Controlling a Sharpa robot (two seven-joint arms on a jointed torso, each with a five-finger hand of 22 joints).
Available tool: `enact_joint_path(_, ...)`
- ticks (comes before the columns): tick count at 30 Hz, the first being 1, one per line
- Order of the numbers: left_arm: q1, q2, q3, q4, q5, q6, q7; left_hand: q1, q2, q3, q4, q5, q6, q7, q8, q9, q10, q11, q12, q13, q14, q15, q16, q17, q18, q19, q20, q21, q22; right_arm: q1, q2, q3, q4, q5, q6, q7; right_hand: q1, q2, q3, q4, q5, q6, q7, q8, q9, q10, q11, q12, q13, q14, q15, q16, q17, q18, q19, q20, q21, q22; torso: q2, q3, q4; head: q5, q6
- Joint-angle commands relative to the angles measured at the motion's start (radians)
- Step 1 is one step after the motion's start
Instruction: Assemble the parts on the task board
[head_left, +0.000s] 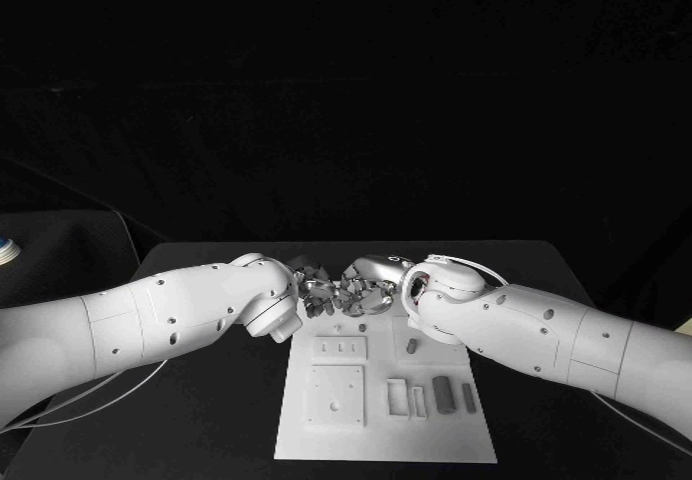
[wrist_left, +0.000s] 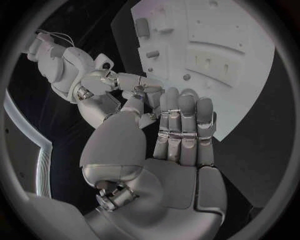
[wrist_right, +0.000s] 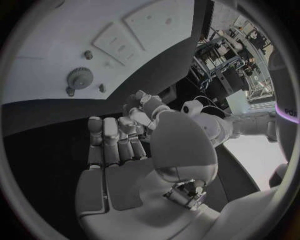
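Note:
The white task board (head_left: 378, 425) lies in the middle of the black table. Dark grey parts (head_left: 444, 395) lie on its right half, and a small one (head_left: 413, 346) sits further back. My left hand (head_left: 312, 287) and right hand (head_left: 369, 285) hover side by side over the board's far end, thumbs nearly touching. In the left wrist view my left hand (wrist_left: 181, 130) has bent fingers with nothing in them, the right hand (wrist_left: 100, 85) beside it. The right hand (wrist_right: 115, 145) is curled and empty too. A grey gear (wrist_right: 80, 77) stands on the board (wrist_right: 56, 30).
A raised square plate (head_left: 336, 395) and a smaller slotted plate (head_left: 342, 348) take up the board's left half. Pale blocks (head_left: 394, 398) lie beside the dark parts. Short pegs (wrist_right: 88, 54) stand near the gear. Bare table (head_left: 216, 420) flanks the board under both arms.

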Motion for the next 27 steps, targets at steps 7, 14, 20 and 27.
enact_joint_path(7,0.000,0.005,0.001,0.000,-0.003,-0.007,-0.010,0.072,0.053,0.033,-0.023,0.014,0.000,0.000,-0.013,-0.007,-0.005,0.004,-0.013,0.005,-0.020,0.000,0.013,0.013,0.017,-0.002,-0.004,0.010,0.001,-0.001,-0.002,0.001,0.014,-0.014,0.012,0.002,-0.004,0.001,0.002,0.001,-0.001,0.035,0.029,0.006,0.001,0.003,-0.002,0.007,-0.002,0.008,0.001,0.006,-0.001,-0.004,0.004,0.001,0.045,-0.001,0.001,0.0002,-0.0002,-0.001,-0.004)
enact_joint_path(14,-0.001,0.008,0.001,-0.001,-0.003,-0.006,-0.010,0.081,0.057,0.037,-0.027,0.014,0.000,0.000,-0.014,-0.007,-0.005,0.004,-0.014,0.006,-0.022,0.000,0.013,0.014,0.017,-0.004,-0.004,0.011,0.001,-0.001,-0.002,0.001,0.019,-0.016,0.014,0.000,-0.005,0.001,0.003,0.001,-0.001,0.035,0.029,0.006,0.001,0.003,-0.002,0.007,-0.002,0.008,0.001,0.006,-0.002,-0.004,0.004,0.001,0.045,-0.001,0.001,0.0001,0.0001,0.000,-0.004)
enact_joint_path(20,-0.001,0.009,0.001,-0.001,-0.004,-0.005,-0.011,0.092,0.064,0.041,-0.032,0.016,-0.001,0.000,-0.016,-0.009,-0.007,0.005,-0.016,0.007,-0.024,0.001,0.014,0.015,0.016,-0.006,-0.004,0.010,0.000,-0.001,-0.002,0.001,0.021,-0.017,0.015,-0.001,-0.005,0.002,0.003,0.001,-0.001,0.035,0.029,0.006,0.001,0.003,-0.002,0.007,-0.002,0.008,0.001,0.006,-0.002,-0.004,0.004,0.001,0.045,-0.001,0.000,0.0004,0.0000,0.000,-0.004)
enact_joint_path(27,-0.001,0.011,0.001,0.000,-0.004,0.005,-0.012,0.139,0.069,0.086,-0.046,0.004,-0.003,0.003,-0.022,-0.012,-0.012,0.009,-0.023,0.009,-0.033,0.005,0.015,0.021,0.012,-0.012,-0.003,0.011,-0.001,-0.001,-0.002,0.001,0.020,-0.018,0.017,-0.003,-0.005,0.002,0.003,0.001,-0.001,0.036,0.029,0.006,0.001,0.003,-0.002,0.007,-0.002,0.008,0.001,0.007,-0.002,-0.004,0.005,0.001,0.045,-0.001,0.001,0.0006,-0.0002,0.002,-0.006)
